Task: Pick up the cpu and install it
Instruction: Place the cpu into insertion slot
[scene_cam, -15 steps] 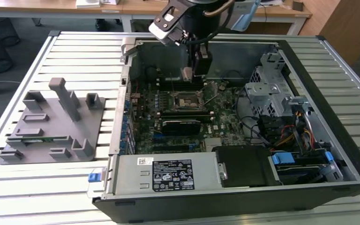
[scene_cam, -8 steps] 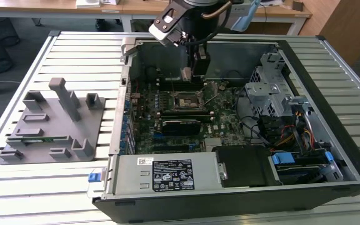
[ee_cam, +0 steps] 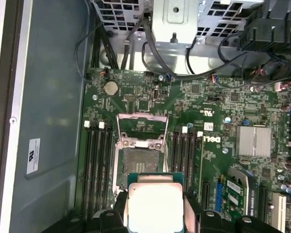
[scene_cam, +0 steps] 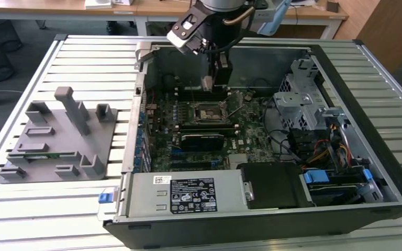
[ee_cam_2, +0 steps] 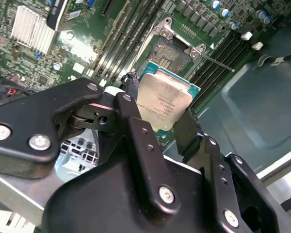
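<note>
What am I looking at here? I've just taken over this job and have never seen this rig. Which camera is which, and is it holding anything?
The exterior view looks down on a robot arm reaching into an open computer case, which lies on a slatted table. A grey parts holder sits on the exterior view's left. Both wrist views come from cameras riding on the arm, looking past its claw. The claw is shut on the cpu, the silver square chip, and holds it above the green motherboard. The socket is not yet filled.
</note>
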Motion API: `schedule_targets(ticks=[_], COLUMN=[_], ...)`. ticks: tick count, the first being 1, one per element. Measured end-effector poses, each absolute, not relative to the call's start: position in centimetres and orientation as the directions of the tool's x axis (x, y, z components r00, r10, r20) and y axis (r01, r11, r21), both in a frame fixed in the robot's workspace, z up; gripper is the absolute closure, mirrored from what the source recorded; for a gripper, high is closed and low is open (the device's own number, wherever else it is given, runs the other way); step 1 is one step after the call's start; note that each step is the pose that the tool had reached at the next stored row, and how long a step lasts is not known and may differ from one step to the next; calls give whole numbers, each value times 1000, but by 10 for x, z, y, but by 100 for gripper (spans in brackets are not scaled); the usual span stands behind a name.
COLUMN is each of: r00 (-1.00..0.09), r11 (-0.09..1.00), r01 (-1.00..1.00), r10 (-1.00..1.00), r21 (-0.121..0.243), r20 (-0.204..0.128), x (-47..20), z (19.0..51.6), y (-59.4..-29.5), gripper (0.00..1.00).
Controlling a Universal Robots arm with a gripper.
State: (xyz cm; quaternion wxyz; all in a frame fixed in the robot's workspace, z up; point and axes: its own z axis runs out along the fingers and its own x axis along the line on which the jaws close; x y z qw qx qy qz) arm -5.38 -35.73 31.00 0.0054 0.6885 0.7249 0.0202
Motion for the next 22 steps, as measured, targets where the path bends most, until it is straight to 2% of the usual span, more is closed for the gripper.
schedule_targets(ticks=[22], r00=[-48], r11=[48], r01=[998], r10=[999], r21=[37], r20=[21], x=[-54], z=[291], y=[-352], gripper=[46])
